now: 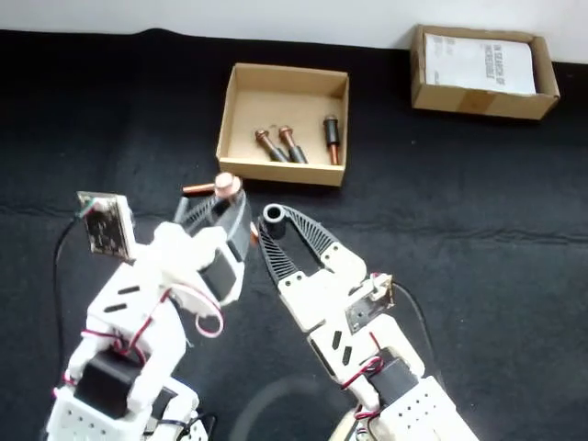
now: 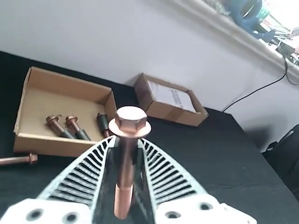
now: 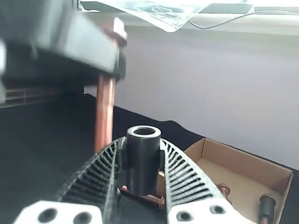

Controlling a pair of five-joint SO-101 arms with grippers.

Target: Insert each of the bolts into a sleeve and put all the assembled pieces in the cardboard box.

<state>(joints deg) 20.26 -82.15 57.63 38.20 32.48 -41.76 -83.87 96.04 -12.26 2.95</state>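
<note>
As I judge it, the copper hex-headed bolt (image 2: 130, 123) hangs head-up beside the black cylindrical sleeve (image 3: 142, 156), not over its bore. Pushed across, its shank could strike the rim and twist either part loose. The left gripper (image 2: 127, 145) clamps the shank below the head. The right gripper (image 3: 142, 145) clamps the upright sleeve, near the open cardboard box (image 1: 280, 77) holding 3 assembled pieces (image 1: 292, 147).

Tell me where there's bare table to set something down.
Bare table lies right of the right gripper, in front of the second box, and left of the box. Crowded: the strip between the box and both grippers, where a loose bolt lies beside the left gripper.
</note>
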